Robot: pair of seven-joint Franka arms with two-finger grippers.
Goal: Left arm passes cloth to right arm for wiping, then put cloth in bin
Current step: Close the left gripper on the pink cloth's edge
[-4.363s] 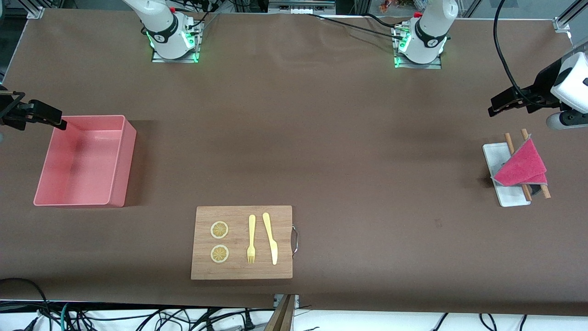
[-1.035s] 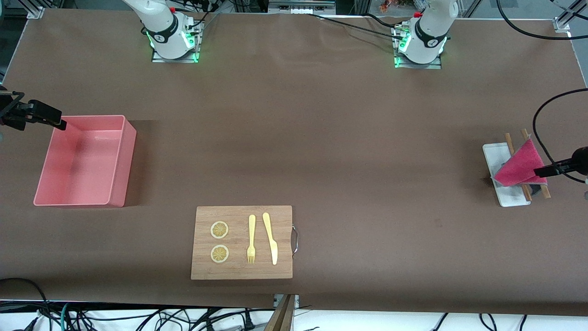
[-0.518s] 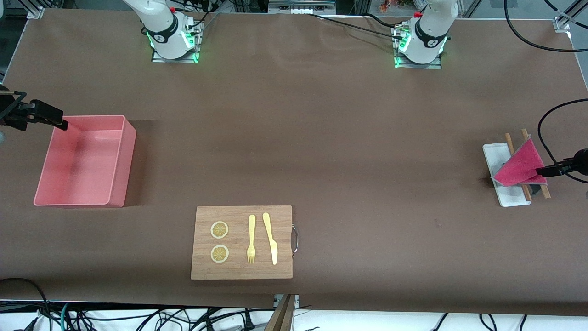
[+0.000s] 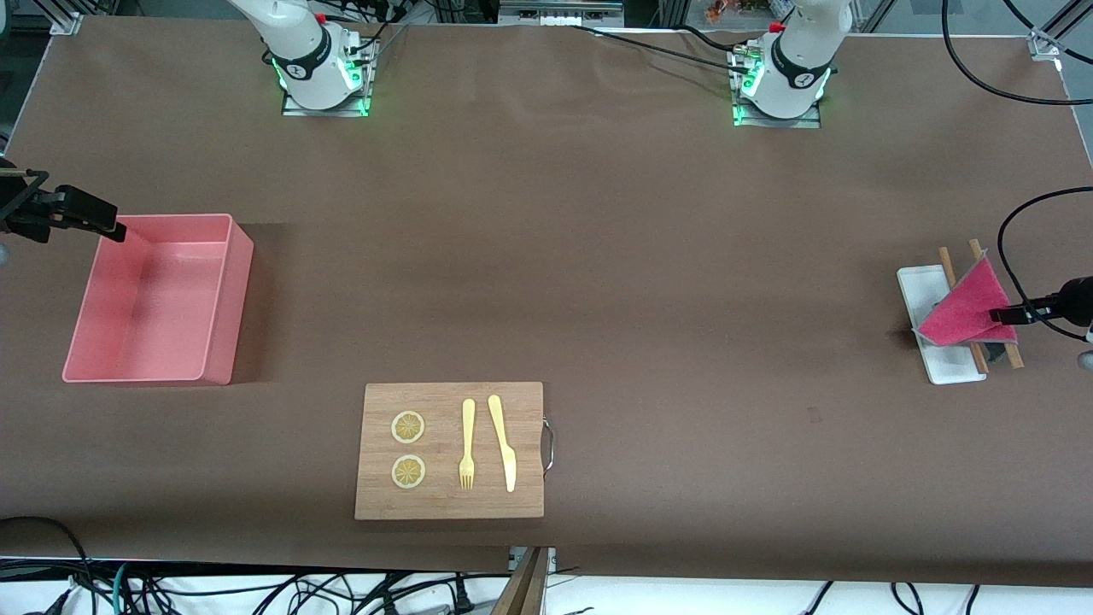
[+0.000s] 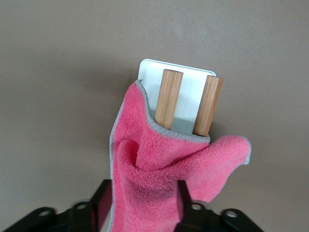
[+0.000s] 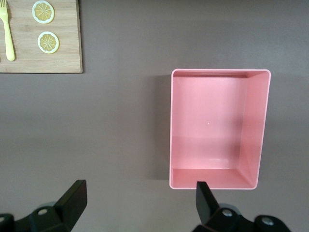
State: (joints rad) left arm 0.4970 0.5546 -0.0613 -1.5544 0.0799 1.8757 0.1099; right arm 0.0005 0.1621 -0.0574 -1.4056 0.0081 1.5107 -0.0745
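At the right edge of the front view, the left gripper (image 4: 997, 316) sits low over the cloth (image 4: 963, 306), a crimson-pink square draped across two wooden dowels (image 4: 963, 309) that lie on a small white tray (image 4: 918, 290) toward the left arm's end of the surface. In the left wrist view the cloth (image 5: 159, 169) bunches up between the two black jaws, one on each side of the gathered fold, and both touch the fabric; the jaws are part-way in, and I cannot tell whether they have it firmly pinched. The cloth is draped on the dowels. At the left edge of the front view, the right gripper (image 4: 115, 229) waits over the rim of the bin (image 4: 218, 299), its jaws spread wide and holding nothing, as the right wrist view shows. Lower in the middle lies a wooden cutting board (image 4: 521, 444).
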